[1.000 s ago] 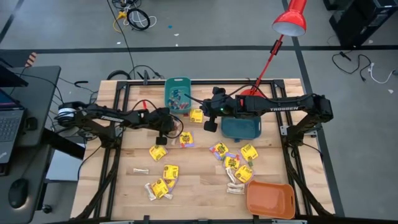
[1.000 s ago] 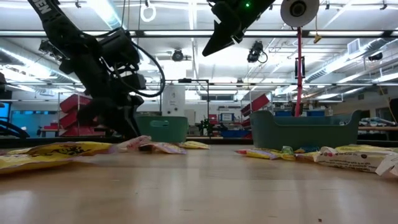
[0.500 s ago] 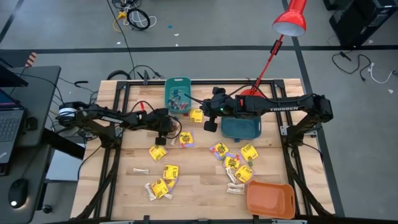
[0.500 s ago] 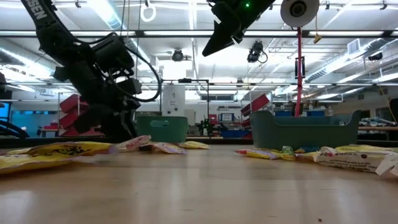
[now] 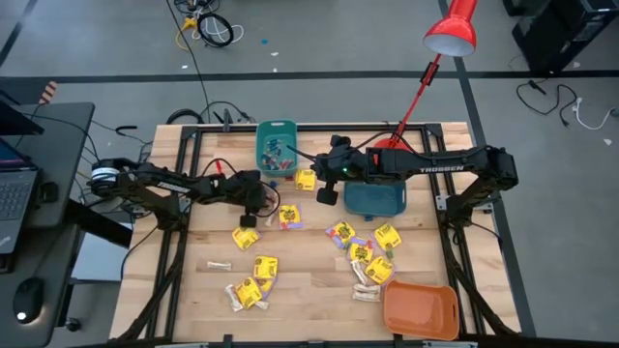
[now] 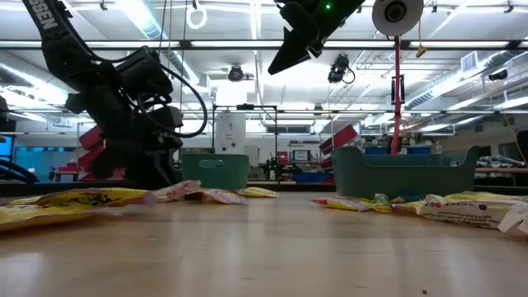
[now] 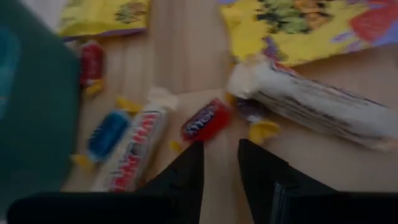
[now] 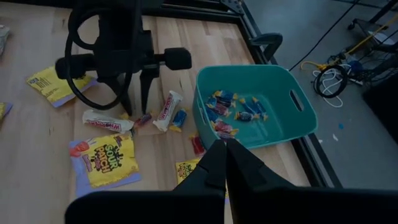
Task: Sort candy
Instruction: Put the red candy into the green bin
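Yellow candy packets and pale stick-shaped sweets lie scattered on the wooden table. My left gripper is open and low over the table, beside the small teal bin. A tiny red-wrapped candy lies just ahead of its fingertips. A white bar, a white stick with red print and a blue piece lie around it. In the high view this gripper is left of centre. My right gripper is shut and raised above the table with nothing in it.
The small teal bin holds several tiny wrapped pieces. A dark teal bin stands at the back right and an orange bin at the near right corner. A red lamp leans over the far right. More packets lie right of centre.
My left gripper has sunk a little toward the table and drawn slightly toward the table's left edge. The candy lies where it was.
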Controlling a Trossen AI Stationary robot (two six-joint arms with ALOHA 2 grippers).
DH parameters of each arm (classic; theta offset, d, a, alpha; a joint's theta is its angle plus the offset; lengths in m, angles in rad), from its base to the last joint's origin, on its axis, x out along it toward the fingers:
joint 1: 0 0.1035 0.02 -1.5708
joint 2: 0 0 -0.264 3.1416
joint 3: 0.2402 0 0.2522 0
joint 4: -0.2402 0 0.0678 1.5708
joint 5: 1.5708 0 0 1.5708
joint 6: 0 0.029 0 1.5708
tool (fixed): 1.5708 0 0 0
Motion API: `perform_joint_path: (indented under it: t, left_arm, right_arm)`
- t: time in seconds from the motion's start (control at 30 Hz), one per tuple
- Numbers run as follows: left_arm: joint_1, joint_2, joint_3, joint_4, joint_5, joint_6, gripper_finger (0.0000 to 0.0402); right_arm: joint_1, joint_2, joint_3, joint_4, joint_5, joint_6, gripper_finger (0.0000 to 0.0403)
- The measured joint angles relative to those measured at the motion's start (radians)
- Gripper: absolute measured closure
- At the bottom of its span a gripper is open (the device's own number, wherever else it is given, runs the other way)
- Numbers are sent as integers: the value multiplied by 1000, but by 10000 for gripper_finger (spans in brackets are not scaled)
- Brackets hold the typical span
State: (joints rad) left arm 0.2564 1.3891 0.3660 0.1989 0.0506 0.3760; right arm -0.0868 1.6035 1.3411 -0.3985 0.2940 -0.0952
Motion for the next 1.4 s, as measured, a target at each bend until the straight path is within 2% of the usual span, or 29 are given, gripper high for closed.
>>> perform_joint_path:
  t: [0.3,0.43,0.57,0.73,0.97,1.4]
  left_arm:
    - [-1,-1,14,-21,39,-3,298]
    - [-1,-10,44,-33,95,17,298]
    - [-1,-12,68,-78,92,59,298]
    - [2,-12,72,-70,49,116,298]
    - [28,-12,72,-53,51,146,298]
    - [72,-3,72,-58,129,170,298]
  right_arm:
    - [0,0,0,0,0,0,403]
    - [0,0,0,0,0,0,403]
    - [0,0,0,0,0,-1,403]
    - [0,0,0,0,0,-3,403]
    - [0,0,0,0,0,-5,403]
    - [0,0,0,0,0,-4,403]
